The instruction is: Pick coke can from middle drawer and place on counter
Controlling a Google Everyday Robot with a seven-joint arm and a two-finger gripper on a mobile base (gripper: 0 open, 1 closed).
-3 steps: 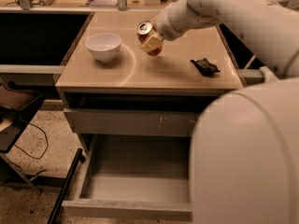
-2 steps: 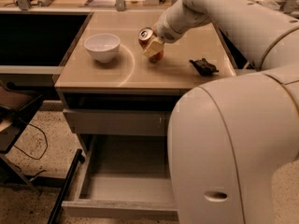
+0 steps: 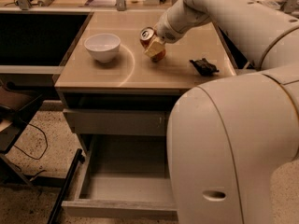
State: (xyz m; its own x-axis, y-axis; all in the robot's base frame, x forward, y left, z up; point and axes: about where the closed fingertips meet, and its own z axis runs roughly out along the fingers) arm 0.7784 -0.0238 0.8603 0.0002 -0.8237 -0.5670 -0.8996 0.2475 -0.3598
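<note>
The coke can (image 3: 148, 35) is red-orange with a silver top, tilted with its top facing up and to the left. My gripper (image 3: 154, 46) is opening on the coke can and holds it low over the middle of the beige counter (image 3: 112, 71); I cannot tell whether the can touches the surface. The middle drawer (image 3: 126, 183) stands pulled open below, its grey floor bare. My white arm covers the drawer's right part.
A white bowl (image 3: 102, 46) sits on the counter left of the can. A small black lumpy object (image 3: 203, 66) lies to the right. A closed grey drawer front (image 3: 114, 122) is above the open drawer. A black-framed stand (image 3: 14, 111) is at the left on the speckled floor.
The can and gripper have dropped slightly lower toward the counter. My arm's near body has swung left and fills more of the right side.
</note>
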